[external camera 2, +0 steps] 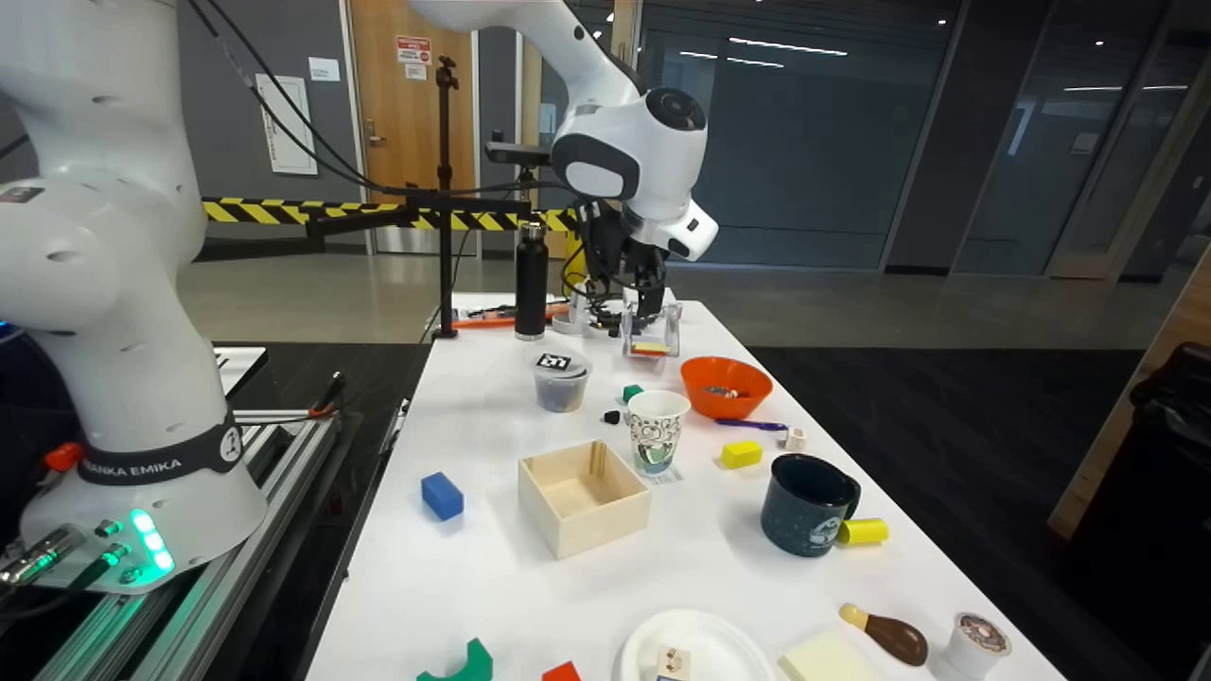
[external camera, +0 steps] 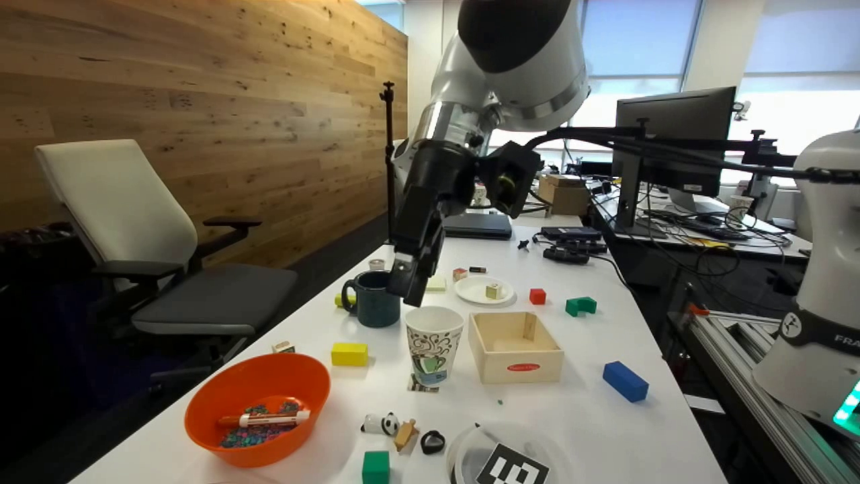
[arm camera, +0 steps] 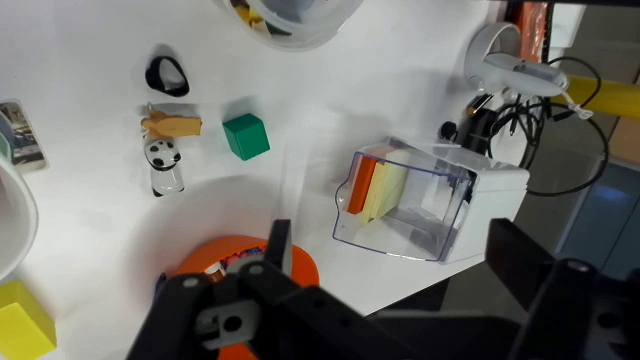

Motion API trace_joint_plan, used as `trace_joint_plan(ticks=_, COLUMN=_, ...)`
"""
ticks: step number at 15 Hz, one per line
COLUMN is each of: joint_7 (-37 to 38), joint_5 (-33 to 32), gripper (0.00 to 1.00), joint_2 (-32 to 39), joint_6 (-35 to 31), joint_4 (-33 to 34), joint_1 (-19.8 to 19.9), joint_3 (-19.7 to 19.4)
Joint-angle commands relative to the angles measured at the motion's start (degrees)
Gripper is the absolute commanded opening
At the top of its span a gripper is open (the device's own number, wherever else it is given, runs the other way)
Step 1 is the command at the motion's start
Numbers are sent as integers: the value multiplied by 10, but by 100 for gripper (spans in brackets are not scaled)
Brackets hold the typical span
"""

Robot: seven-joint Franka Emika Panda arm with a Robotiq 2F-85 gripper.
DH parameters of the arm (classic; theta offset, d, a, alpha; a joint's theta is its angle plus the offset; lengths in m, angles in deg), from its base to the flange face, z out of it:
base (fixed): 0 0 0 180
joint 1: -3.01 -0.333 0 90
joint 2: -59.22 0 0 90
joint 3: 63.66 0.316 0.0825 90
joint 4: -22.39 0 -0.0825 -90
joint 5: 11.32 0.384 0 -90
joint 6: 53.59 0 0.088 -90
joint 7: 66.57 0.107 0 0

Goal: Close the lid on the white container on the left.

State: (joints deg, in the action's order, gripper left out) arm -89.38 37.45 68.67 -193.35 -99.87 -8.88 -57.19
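White tabletop (arm camera: 90, 45); gripper (arm camera: 390, 237) spread apart above white container (arm camera: 492, 210); orange bowl (external camera 2: 705, 402) near

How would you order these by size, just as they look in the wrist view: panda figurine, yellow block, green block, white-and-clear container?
1. White-and-clear container
2. Yellow block, though the picture's edge cuts it off
3. Green block and panda figurine: too alike to rank
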Motion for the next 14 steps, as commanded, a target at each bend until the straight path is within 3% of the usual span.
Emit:
trace_joint_plan(ticks=1, joint_7=7, joint_5=-4, gripper=100, joint_2=12, joint_6=-12, joint_4=9, joint_1=17, joint_3=22)
trace_joint_plan(ticks=2, joint_7=9, joint_5=-4, gripper=100, joint_2=22, joint_6=-17, joint_4=15, joint_1=17, joint_3=25)
trace_joint_plan(ticks=3, joint_7=48, joint_5=2, gripper=100, joint_2=7, joint_6=-69, joint_4=-19, joint_1=4, joint_3=29)
trace_joint_plan(ticks=6, joint_7=15, joint_5=90, gripper=100, joint_2=53, joint_6=-160, joint_4=-9, joint_1=7, joint_3=63)
trace_joint_plan(ticks=11, joint_7=-83, joint_5=245, gripper=100, joint_2=104, joint_6=-193, joint_4=11, joint_1=20, joint_3=100)
trace_joint_plan(ticks=14, joint_7=-157, joint_5=315, gripper=100, joint_2=127, joint_6=-178, joint_4=24, joint_1=31, joint_3=105)
